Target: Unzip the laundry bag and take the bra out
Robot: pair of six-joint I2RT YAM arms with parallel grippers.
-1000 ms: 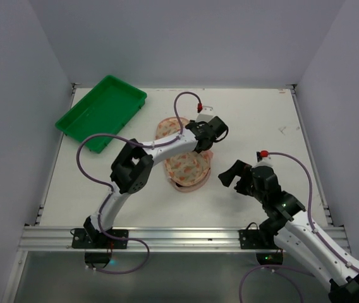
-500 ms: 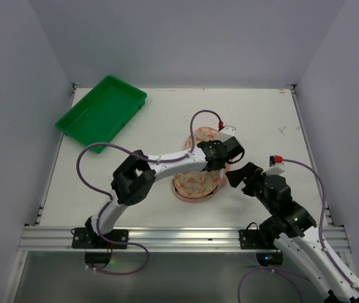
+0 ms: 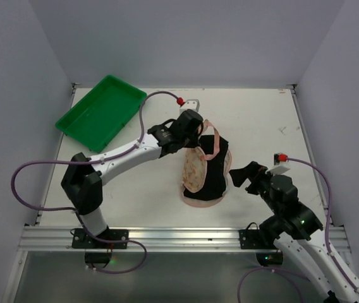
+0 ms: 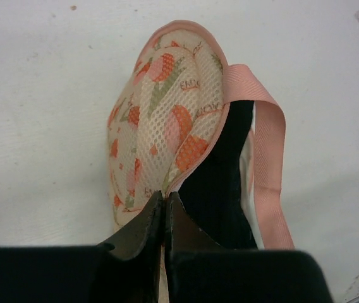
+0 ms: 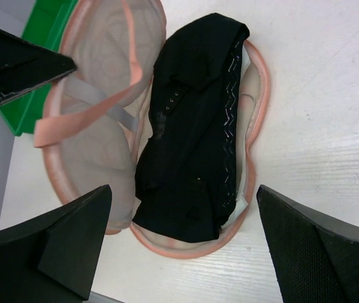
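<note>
The laundry bag [image 3: 195, 169] lies open mid-table, its printed upper half [image 4: 160, 120] lifted up on edge. My left gripper [image 4: 165, 201] is shut on the pink-trimmed rim of that half and holds it up. The bra [image 3: 212, 167], mostly black, lies in the lower half; it also shows in the right wrist view [image 5: 195, 136] with white edges at its side. The bag's mesh lining [image 5: 97, 132] and a pink strap [image 5: 91, 113] show there too. My right gripper [image 5: 179, 246] is open and empty, just right of the bag in the top view [image 3: 243, 177].
A green tray [image 3: 100, 112] stands at the back left, and its corner shows in the right wrist view [image 5: 31, 76]. The table's front rail [image 3: 179, 237] runs along the near edge. White walls close the sides and back.
My left gripper has swung back and left, pulling the bag's upper half open and uncovering the black bra. My right gripper has stayed beside the bag.
</note>
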